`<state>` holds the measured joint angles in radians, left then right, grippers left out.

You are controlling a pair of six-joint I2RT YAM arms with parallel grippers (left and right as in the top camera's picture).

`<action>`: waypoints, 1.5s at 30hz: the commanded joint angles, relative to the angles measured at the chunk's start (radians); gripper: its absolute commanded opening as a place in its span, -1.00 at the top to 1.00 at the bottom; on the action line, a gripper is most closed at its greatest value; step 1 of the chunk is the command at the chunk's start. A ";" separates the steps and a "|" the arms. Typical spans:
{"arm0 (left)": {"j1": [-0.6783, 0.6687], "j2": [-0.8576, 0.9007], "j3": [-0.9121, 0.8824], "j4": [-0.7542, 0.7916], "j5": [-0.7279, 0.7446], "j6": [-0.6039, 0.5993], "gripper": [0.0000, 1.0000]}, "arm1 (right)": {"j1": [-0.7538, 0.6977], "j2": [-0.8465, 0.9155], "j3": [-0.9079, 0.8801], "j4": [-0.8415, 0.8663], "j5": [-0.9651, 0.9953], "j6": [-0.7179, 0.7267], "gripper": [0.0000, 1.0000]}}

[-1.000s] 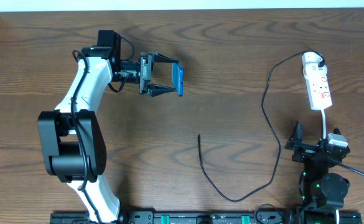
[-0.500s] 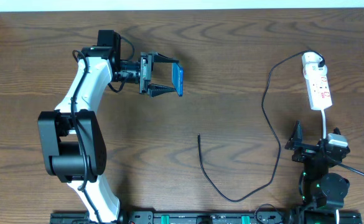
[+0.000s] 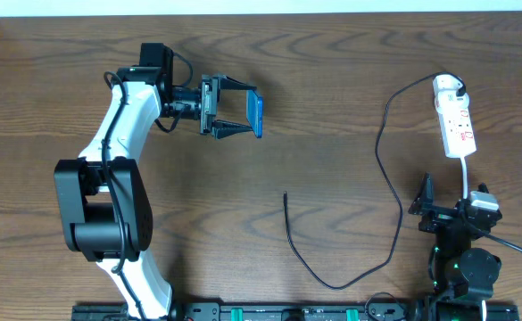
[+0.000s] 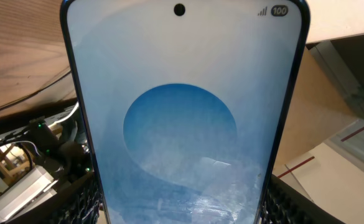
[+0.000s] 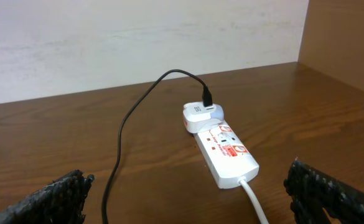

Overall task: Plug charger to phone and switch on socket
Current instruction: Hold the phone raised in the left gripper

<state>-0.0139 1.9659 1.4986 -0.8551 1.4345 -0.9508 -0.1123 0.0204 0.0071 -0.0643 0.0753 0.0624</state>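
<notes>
Nothing has moved since a second ago. Left tool (image 3: 253,112) is clamped on the phone (image 3: 258,116), held on edge above the worktop (image 3: 332,53) at 11 o'clock, screen lit blue. Right tool (image 5: 188,174) is spread apart at 4 o'clock, touching nothing. Socket (image 3: 457,125) lies at 2 o'clock. Charger (image 3: 398,218) is plugged into its 12 o'clock end, with the loose tip near centre.
</notes>
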 commanded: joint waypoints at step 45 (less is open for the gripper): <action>0.003 -0.034 0.027 0.034 0.046 -0.011 0.85 | 0.008 0.000 -0.002 -0.003 -0.003 -0.015 -0.98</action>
<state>-0.0139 1.9659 1.4986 -0.8253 1.4345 -0.9546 -0.1127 0.0204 0.0071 -0.0643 0.0750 0.0624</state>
